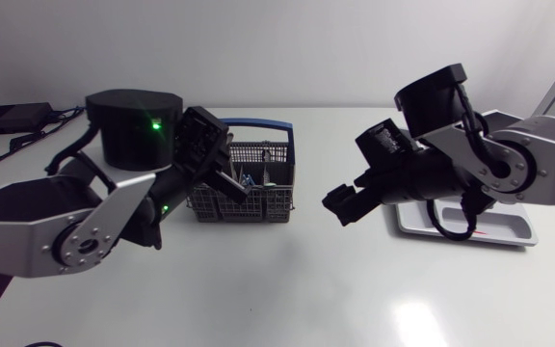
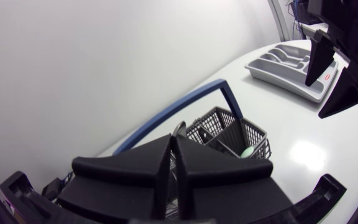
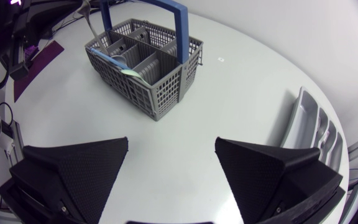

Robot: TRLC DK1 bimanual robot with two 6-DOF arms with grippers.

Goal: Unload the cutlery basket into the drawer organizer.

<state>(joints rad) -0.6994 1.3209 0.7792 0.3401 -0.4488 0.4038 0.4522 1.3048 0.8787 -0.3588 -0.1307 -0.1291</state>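
**Basket at table's middle, tray off to the right**

A white table [image 1: 277,289] fills the scene, with a bright glare patch near its front. The left arm [image 1: 37,236] and right arm [image 1: 538,169] come in from opposite sides. The grey cutlery basket [image 1: 258,207], blue-handled, stands left of centre. The grey drawer organizer [image 1: 509,229] lies under the right arm. The right gripper [image 3: 171,142] hangs spread and empty between them. Over the basket, the left gripper [image 2: 173,140] pinches a slim silver piece of cutlery [image 2: 179,128]
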